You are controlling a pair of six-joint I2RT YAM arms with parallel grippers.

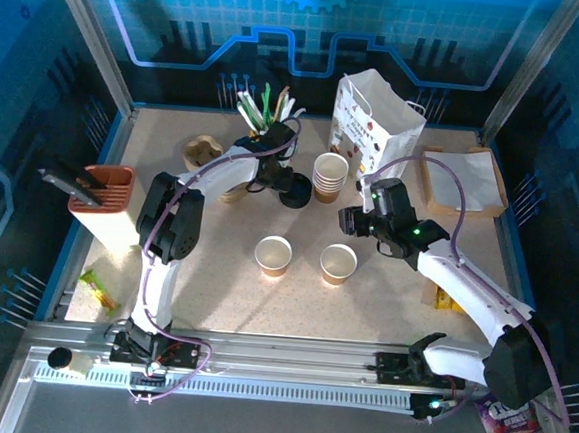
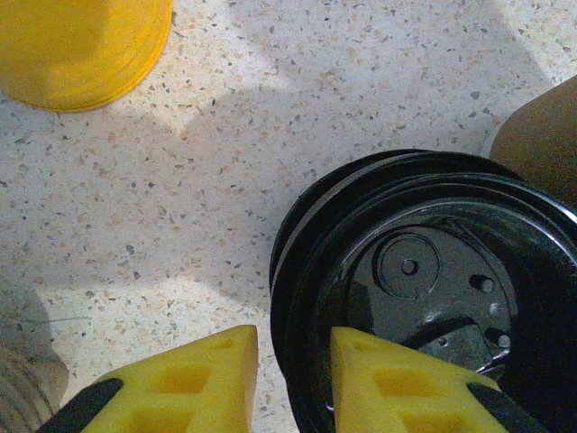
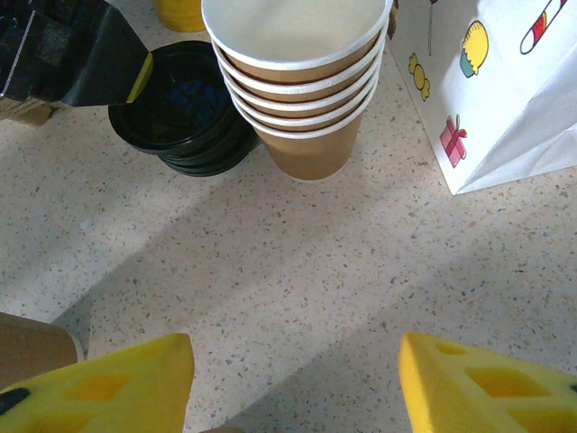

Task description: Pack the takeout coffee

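**Lids first, bag later**

Nearest me, the first cup (image 1: 273,255) and second cup (image 1: 338,263) stand lidless mid-table. My right gripper (image 3: 293,379) hangs spread, empty. Farther out, my left gripper (image 2: 293,370) straddles the lid stack (image 2: 433,289) rim. I cannot tell if it pinches. Next, I reckon: peel off one lid alone. The bag (image 1: 377,123) waits behind.
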